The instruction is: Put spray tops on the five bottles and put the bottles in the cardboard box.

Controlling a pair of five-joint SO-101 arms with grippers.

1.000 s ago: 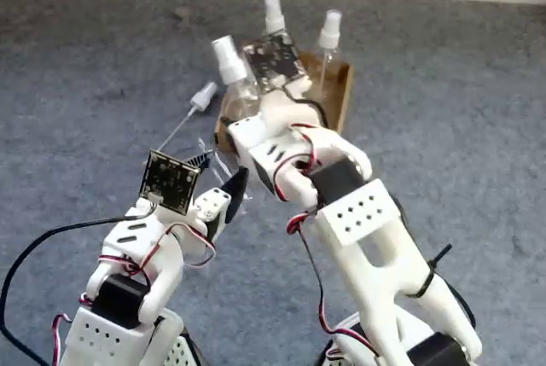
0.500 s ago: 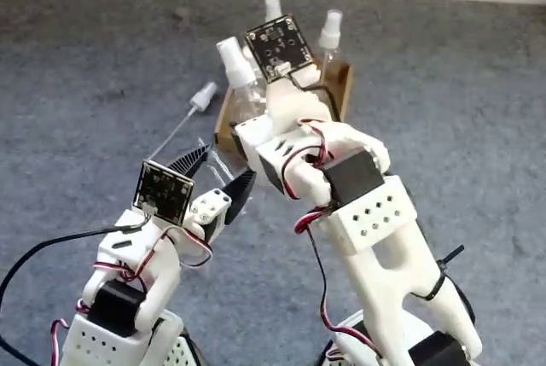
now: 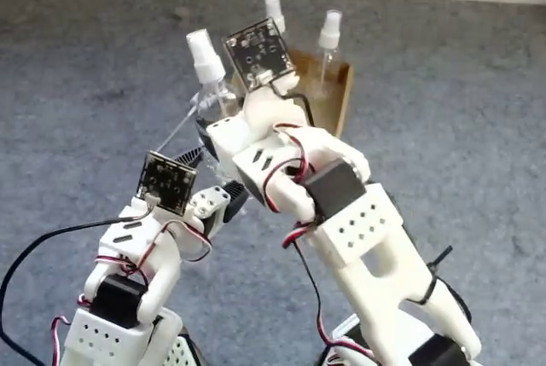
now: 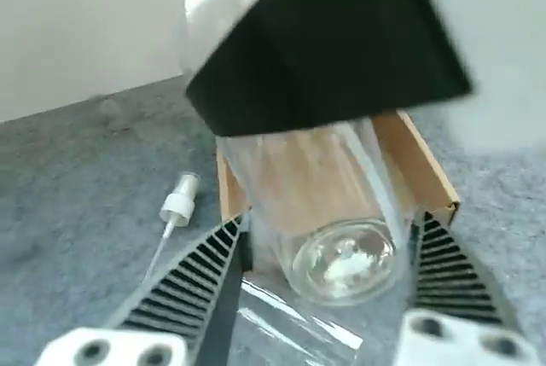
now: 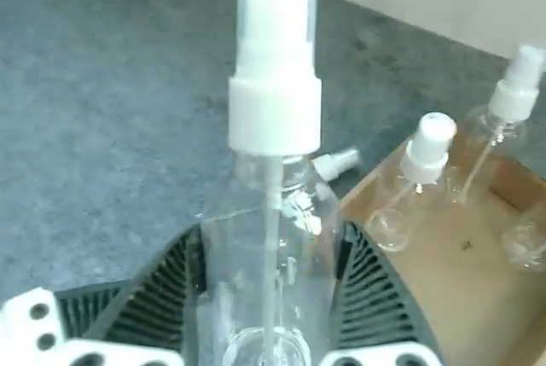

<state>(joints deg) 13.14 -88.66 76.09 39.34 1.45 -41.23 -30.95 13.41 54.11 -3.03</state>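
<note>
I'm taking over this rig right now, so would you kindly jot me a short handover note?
Right gripper: shut on the held bottle, already topped, raised near the cardboard box.
Left gripper: open, its fingers either side of that bottle's base.
Boxed bottles: three, topped and upright.
Loose spray top: on the carpet beside the box.
Done: four bottles topped, three boxed.
Left: box the held bottle, then top and box the last one.

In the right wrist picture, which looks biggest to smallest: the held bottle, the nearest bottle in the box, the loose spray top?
Held bottle, but it's nearest the camera.
Then the boxed bottle.
Smallest: loose spray top, partly hidden.
</note>
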